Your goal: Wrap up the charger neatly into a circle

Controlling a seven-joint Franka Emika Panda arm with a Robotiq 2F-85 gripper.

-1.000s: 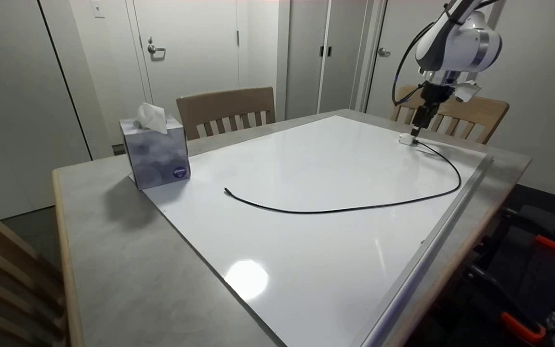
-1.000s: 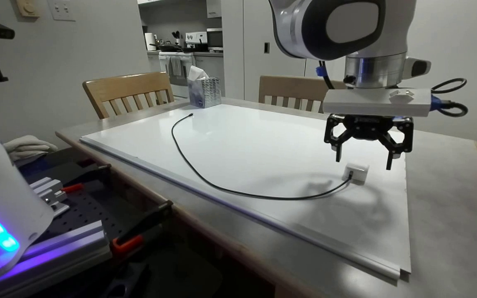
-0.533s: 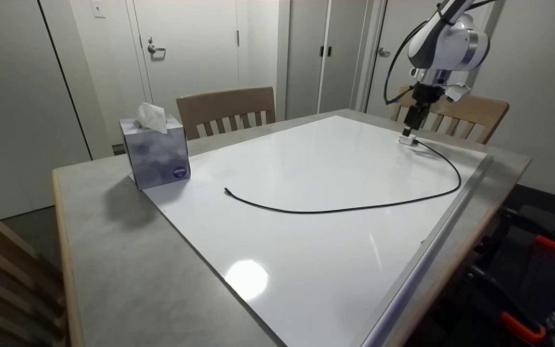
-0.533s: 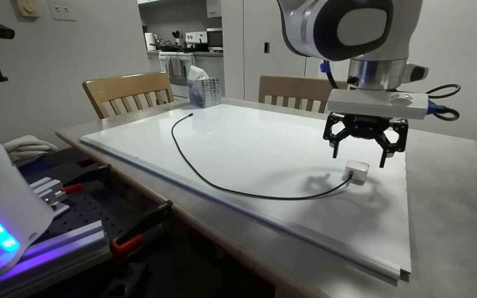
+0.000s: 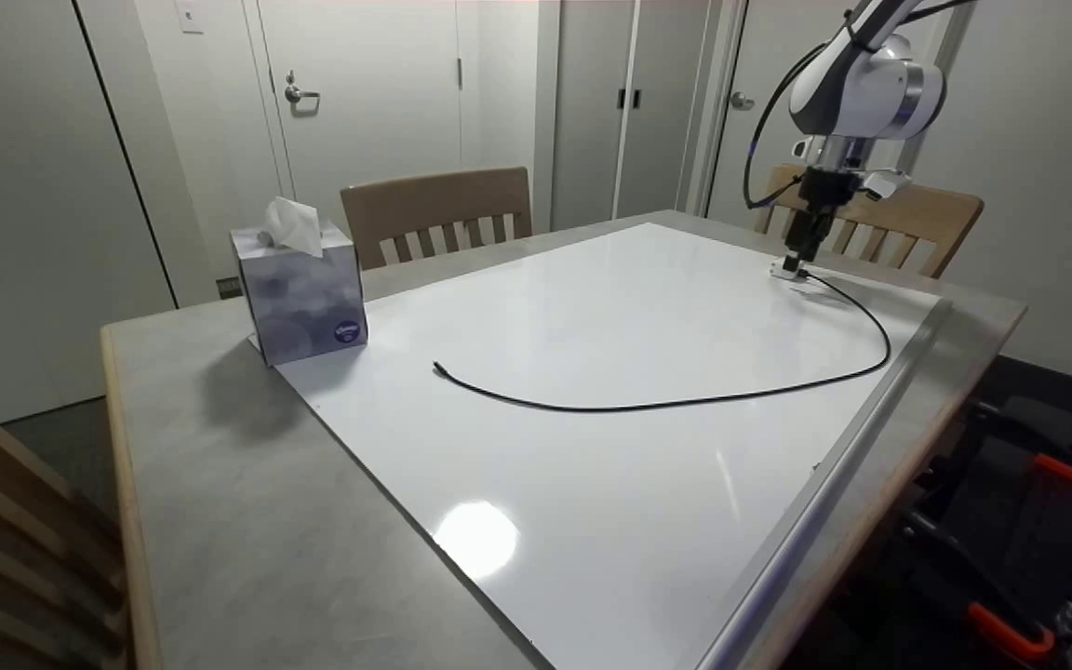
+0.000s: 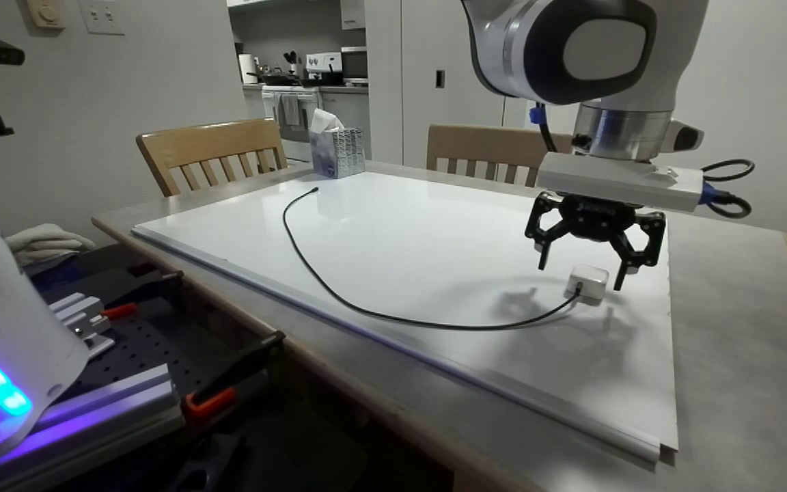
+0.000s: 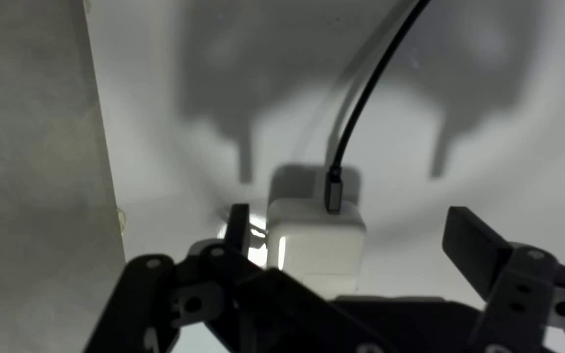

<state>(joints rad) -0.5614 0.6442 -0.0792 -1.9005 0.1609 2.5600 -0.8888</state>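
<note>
The black claw [image 7: 348,218] hangs released, blocky fingers [image 7: 476,247] spread wide, over one end of the charger [image 6: 462,327]: a glossy, round-cornered white adapter [image 7: 317,245]. Its smooth black cable [image 5: 592,410] curves away across a shiny whiteboard [image 5: 573,335] on a mottled grey table [image 5: 247,530]. Well apart from the claw, a printed Kleenex box [image 5: 303,307] holds white tissue [image 5: 294,227].

In the wrist view, the gripper [image 7: 350,225] partly hides the white block [image 7: 314,250].
</note>
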